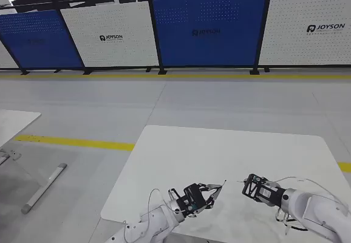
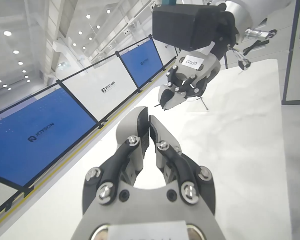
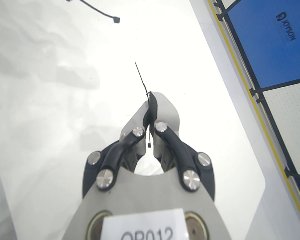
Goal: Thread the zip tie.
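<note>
Not threaded yet; insertion + pull-through left to do. L gripper (image 1: 219,189), lower centre of top view, fingers clamped on zip tie (image 3: 90,6), head (image 3: 116,20) poking out rightward. Small gap. R gripper (image 1: 246,181) just right, fingers pinching tail (image 3: 140,77), tip aimed at head. Both over tabletop (image 1: 224,146).

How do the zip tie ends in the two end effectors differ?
The head end in the left end effector finishes in a square block; the tail end in the right end effector tapers to a point. The head end curves; the tail end runs straighter. Both are black.
</note>
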`<state>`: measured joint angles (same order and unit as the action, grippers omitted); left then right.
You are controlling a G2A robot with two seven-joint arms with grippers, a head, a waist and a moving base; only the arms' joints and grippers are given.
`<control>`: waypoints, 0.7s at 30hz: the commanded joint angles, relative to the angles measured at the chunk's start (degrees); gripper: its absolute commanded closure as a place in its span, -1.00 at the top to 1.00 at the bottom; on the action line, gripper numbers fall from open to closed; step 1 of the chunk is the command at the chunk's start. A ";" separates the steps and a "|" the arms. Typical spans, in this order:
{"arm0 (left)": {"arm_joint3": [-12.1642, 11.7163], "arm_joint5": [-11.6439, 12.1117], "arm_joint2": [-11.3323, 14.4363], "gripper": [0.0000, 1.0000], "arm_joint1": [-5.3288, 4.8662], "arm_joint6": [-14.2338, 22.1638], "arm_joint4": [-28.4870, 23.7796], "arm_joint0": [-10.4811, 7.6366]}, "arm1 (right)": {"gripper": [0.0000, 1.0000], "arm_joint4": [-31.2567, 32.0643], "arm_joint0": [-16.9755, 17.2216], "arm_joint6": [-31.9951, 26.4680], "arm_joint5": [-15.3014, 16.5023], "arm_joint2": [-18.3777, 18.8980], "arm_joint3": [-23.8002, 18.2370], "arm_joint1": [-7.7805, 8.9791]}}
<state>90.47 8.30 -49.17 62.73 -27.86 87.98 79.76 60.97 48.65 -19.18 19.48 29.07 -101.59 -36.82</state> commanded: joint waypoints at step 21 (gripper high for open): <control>0.32 -0.92 0.73 -1.00 0.27 0.08 0.67 0.33 | -1.00 0.25 0.61 -2.04 0.00 0.15 -1.36 -1.44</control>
<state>90.78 7.50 -48.44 62.99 -27.52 88.71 80.05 61.31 49.27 -21.25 19.48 29.21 -102.99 -38.24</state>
